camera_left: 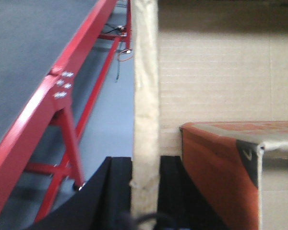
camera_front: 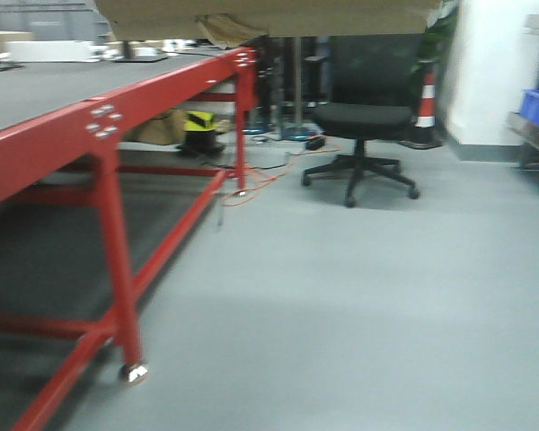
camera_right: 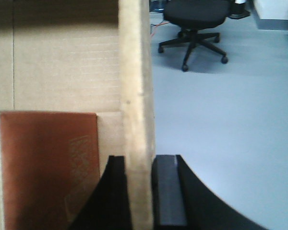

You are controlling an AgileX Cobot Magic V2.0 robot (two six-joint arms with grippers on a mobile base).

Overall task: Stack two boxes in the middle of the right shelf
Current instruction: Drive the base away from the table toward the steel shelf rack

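Item: brown corrugated cardboard box [camera_front: 269, 16], with pale raw-edged walls and faint ribbing on the inner faces.
Location: held high at the top edge of the front view, above the grey floor [camera_front: 341, 296] and beside the red-framed counter [camera_front: 90, 135].
Contents: an orange-red carton [camera_left: 216, 167] lies against an inner wall.
Left gripper [camera_left: 145, 165]: clenched on one side wall.
Right gripper [camera_right: 140, 163]: clenched on the opposite wall.
Ahead: black office chair [camera_front: 364, 117].
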